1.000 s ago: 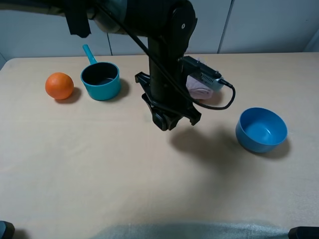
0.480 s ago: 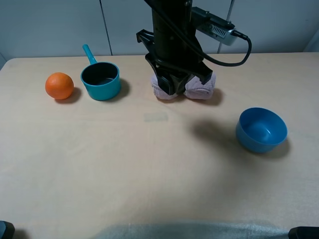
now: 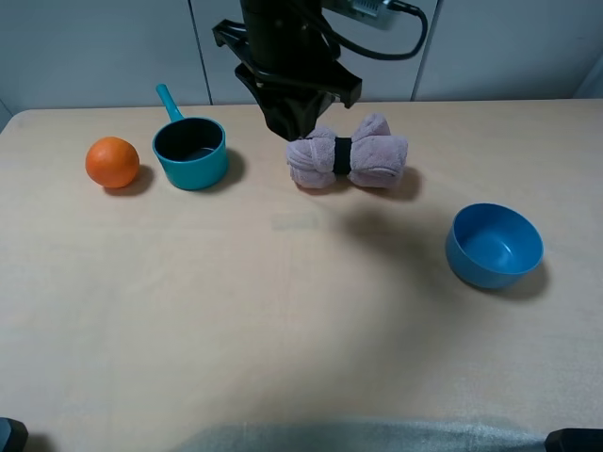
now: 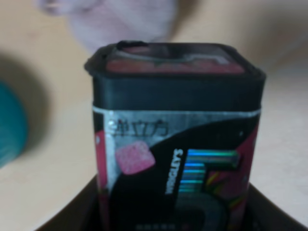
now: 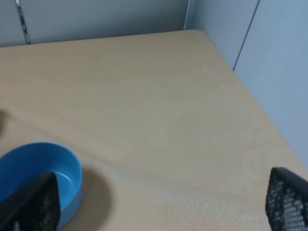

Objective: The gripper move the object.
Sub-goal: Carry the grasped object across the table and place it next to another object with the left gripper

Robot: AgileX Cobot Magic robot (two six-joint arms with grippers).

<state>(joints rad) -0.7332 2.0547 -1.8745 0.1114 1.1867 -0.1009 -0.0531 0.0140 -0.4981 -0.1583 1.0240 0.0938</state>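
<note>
Seemingly a robotics lab bench: a plain beige table (image 3: pixel 283 339) against blank grey wall panels (image 3: pixel 94 47), with a cabled black robot arm (image 3: pixel 283 52) and spaced-out props: orange (image 3: pixel 112 162), teal pot (image 3: pixel 190 153), rolled towel (image 3: pixel 363 162), blue bowl (image 3: pixel 494 245).

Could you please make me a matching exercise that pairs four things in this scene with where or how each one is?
Things:
1. box
2. orange
3. towel
4. bowl

Descriptions:
A. farthest left on the table
B. tied round the middle with a black band
C. gripped between the left fingers
D. alone on the table's right side

Pairs: 1-C, 2-A, 3-B, 4-D
</note>
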